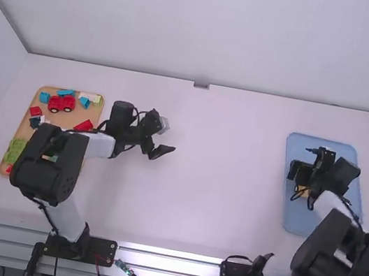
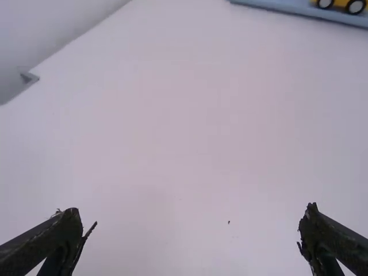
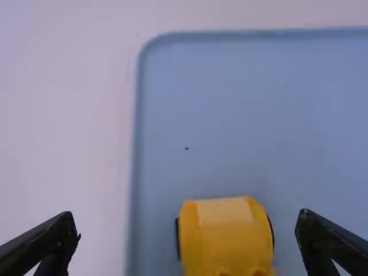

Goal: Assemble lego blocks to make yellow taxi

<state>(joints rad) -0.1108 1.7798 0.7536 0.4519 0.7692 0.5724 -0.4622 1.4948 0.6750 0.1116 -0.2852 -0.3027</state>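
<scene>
Left hand (image 2: 194, 211) spread wide, empty, above desk (image 1: 219, 186) | right hand (image 3: 187, 214) equally wide, empty, by yellow car (image 3: 227, 238) in blue tray (image 1: 298, 221) at right | gap probably meant to clear car's sides

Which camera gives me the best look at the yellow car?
The right wrist view: the yellow car is largest there, seen close up, though the bottom edge cuts it off. The left wrist view catches just its lower side and two wheels; the high view, a small yellow patch beside the right arm.
</scene>
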